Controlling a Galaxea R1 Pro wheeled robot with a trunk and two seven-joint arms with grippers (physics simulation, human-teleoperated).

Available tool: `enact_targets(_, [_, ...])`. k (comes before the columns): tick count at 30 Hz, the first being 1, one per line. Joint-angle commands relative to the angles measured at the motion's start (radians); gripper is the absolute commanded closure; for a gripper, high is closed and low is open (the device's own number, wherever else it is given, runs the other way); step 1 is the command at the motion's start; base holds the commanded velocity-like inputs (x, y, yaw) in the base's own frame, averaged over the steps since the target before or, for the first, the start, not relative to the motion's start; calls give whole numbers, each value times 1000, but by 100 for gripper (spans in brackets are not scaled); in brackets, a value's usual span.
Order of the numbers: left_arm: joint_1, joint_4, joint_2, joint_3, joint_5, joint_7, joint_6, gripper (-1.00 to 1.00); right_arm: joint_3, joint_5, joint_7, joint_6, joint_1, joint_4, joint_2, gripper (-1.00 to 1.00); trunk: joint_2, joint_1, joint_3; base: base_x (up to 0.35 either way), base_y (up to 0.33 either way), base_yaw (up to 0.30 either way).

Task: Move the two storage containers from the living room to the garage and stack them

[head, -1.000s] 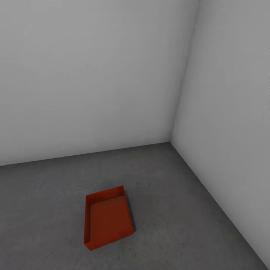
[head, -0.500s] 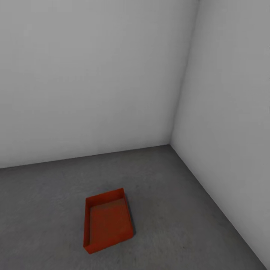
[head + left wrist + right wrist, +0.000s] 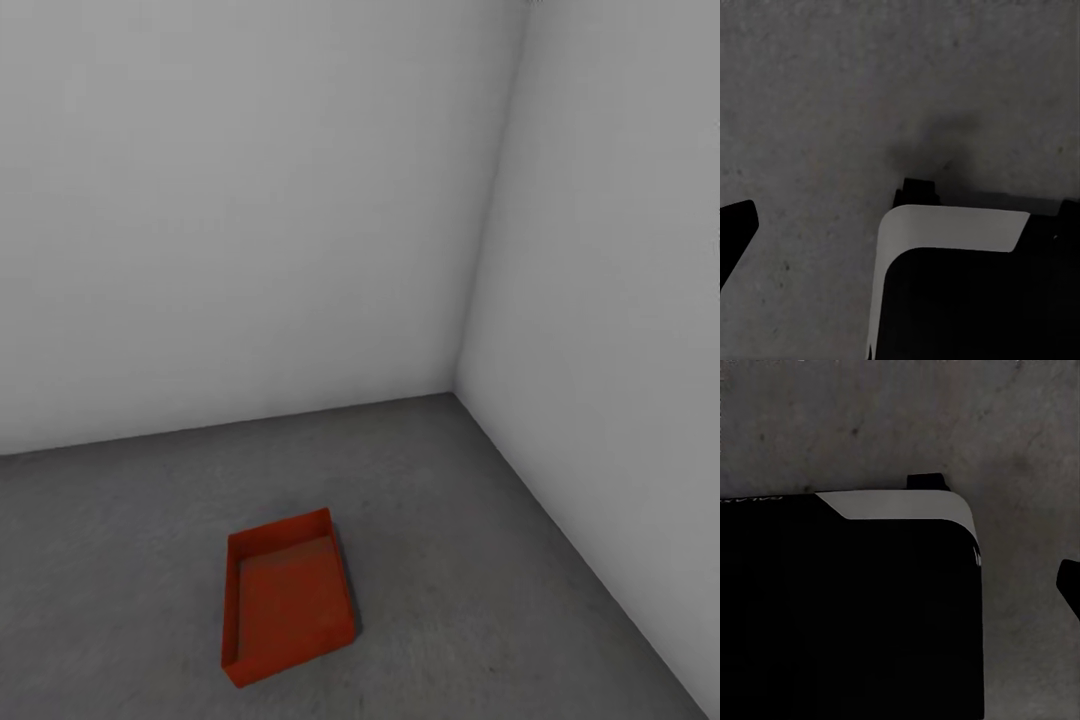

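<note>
Storage container (image 3: 288,598), one seen, orange-red, open top up, resting flat on the dark grey floor (image 3: 480,560) of the garage.

Grippers: in the left wrist view a black finger tip (image 3: 735,229) shows at the frame edge over rough grey concrete; how far that gripper is open cannot be told, nothing seen in its hold. In the right wrist view likewise a small black finger tip (image 3: 1069,585) at the frame edge; opening cannot be told, nothing seen held. Both wrist views look down on the robot's own dark base with a pale curved edge (image 3: 945,229) (image 3: 900,504) against the concrete.

Container, head view: low and left of centre, apart from both walls. Long axis runs roughly away from the camera toward the back wall (image 3: 240,220), far end turned slightly to the left. Near short wall sits at the bottom, far short wall above it, a little to the left. Low plain walls all round, inside bare.

Surroundings: plain white back wall meets the white right wall (image 3: 610,300) at a corner well beyond the container's far end, off to the right.
</note>
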Motion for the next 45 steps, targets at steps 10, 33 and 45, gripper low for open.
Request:
enact_targets(10, [0,1,0,-1,10,0,-3,-100,8,-7,-1,-5,-1,3,1,-100,-1,0,15,0,0,0])
enact_targets(33, [-1,1,0,0,10,0,-3,-100,8,-7,-1,-5,-1,3,0,-100,-1,0,51,0,0,0])
enact_targets(45, [0,1,0,0,10,0,-3,-100,8,-5,0,-3,-1,3,-1,-100,-1,0,54,0,0,-40])
